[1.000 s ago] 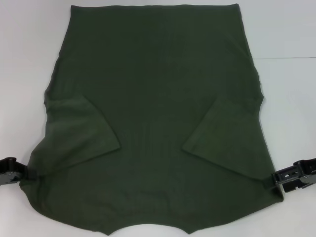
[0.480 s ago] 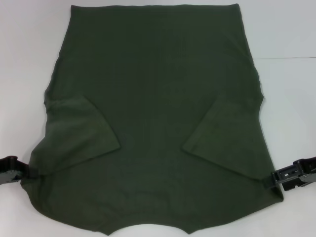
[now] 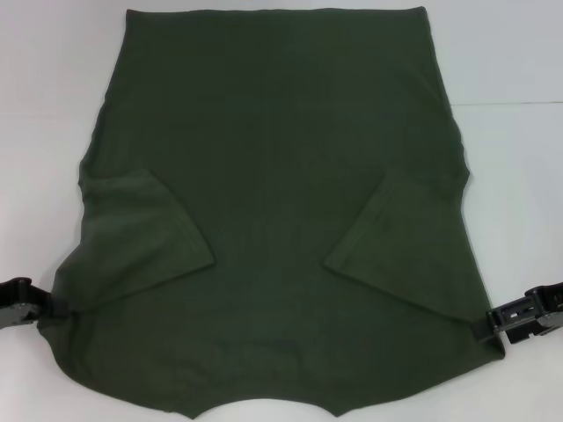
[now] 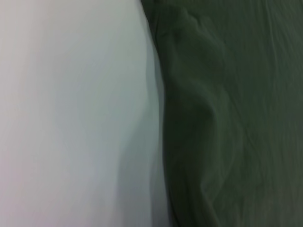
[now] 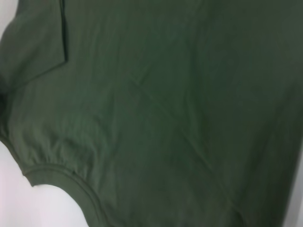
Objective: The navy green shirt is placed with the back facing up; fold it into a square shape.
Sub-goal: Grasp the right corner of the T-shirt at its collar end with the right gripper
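Currently the navy green shirt (image 3: 277,211) lies flat on the white tabletop (image 3: 510,61), back up, collar end nearest the robot and hem at the far edge. Both short sleeves are already turned inward onto the back: one sleeve (image 3: 141,233) on the robot's left, the other (image 3: 396,246) on its right.

Left tool (image 3: 46,309) sits at the shirt's left edge, low by the shoulder, touching or just beside the cloth. Right tool (image 3: 486,327) sits at the matching spot on the right edge. Head view gives only the dark tool bodies; whether the fingers are apart, together or pinching fabric, I cannot tell. Left wrist view shows only the bunched shirt edge against the tabletop, no fingers. Right wrist view shows the collar band (image 5: 61,177) and plain back, again no fingers.

Key relation: the shirt's long axis runs straight away from the robot, and the two tools flank the near end symmetrically, each about equally close to its own shoulder. Judgement: sleeves done, lengthwise fold next, probably carrying the near end toward the hem. Uneven lift would skew the square.
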`<state>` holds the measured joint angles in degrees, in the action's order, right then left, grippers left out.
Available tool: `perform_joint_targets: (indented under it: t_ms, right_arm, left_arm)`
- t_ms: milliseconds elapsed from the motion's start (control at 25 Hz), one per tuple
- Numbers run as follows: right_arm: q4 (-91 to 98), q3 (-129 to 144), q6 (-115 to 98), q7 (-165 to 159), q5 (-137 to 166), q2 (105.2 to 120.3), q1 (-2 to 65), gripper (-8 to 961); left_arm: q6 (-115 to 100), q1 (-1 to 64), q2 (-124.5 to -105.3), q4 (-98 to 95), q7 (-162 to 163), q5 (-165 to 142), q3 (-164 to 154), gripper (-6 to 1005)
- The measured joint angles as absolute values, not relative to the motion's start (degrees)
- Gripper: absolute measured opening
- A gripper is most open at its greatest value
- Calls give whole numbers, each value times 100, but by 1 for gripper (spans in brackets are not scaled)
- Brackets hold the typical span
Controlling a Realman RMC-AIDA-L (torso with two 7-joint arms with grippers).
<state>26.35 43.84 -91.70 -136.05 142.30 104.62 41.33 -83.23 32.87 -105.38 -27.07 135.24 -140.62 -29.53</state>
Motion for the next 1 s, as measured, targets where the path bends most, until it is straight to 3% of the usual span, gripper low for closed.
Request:
perform_joint_targets:
  t_ms: [1000]
  right_arm:
    - [2583, 4826, -8882, -13635, 14291, 10617, 4247, 931]
  left_arm:
    - [-8309, 3287, -10545, -2707, 13532, -14058, -2944, 4]
